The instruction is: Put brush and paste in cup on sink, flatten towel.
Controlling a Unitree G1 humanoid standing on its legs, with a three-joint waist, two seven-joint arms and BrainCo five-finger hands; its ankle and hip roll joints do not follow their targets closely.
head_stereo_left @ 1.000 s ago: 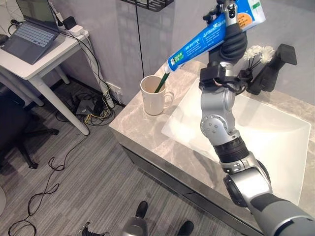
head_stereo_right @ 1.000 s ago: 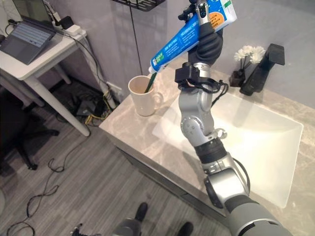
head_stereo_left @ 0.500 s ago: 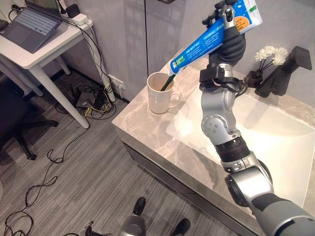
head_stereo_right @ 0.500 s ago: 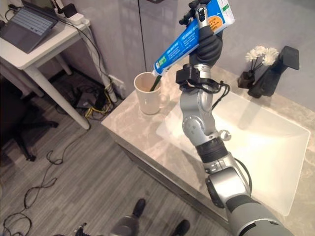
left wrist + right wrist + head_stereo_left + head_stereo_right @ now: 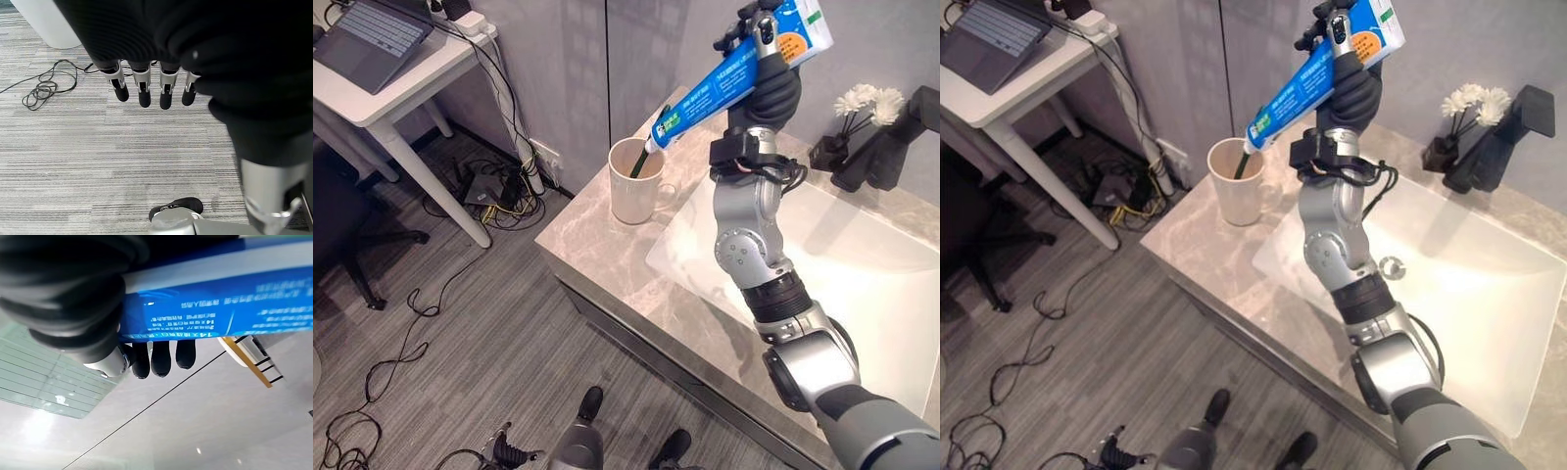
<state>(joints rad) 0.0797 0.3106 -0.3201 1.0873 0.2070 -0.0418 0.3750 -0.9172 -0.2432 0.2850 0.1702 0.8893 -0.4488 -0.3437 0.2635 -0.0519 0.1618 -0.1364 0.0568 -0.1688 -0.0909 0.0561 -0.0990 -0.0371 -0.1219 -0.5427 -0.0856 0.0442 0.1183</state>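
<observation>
- Grey striped carpet floor (image 5: 489, 343) with loose cables runs beside a marble worktop (image 5: 597, 245); white sink basin (image 5: 862, 284) is set into it.
- Cream mug (image 5: 634, 182) stands upright on the worktop, near the left corner, just beside the sink rim, handle turned toward the sink.
- Dark green toothbrush (image 5: 644, 157) stands tilted inside the mug, top end leaning above the rim.
- Right hand (image 5: 1349, 61) is raised above the worktop, fingers curled tight round the wide end of a blue toothpaste tube (image 5: 729, 76).
- Tube slants down toward the mug; its green cap end sits just over the mug's rim, near the toothbrush. Cannot tell whether cap touches brush.
- Right wrist view: dark fingertips (image 5: 159, 360) wrap under the blue tube (image 5: 220, 308), clamped on it.
- Left hand (image 5: 146, 88) hangs over the carpet floor, fingers straight and relaxed, holding nothing.
- Black faucet (image 5: 891, 147) stands at the back of the sink, by the wall.
- Small dark vase with white flowers (image 5: 862, 103) stands just beside the faucet.
- White side table (image 5: 396, 93) stands well apart from the worktop, by the wall, carrying an open laptop (image 5: 367, 39) and a power strip (image 5: 470, 20).
- Dark office chair (image 5: 342, 245) is near that table.
</observation>
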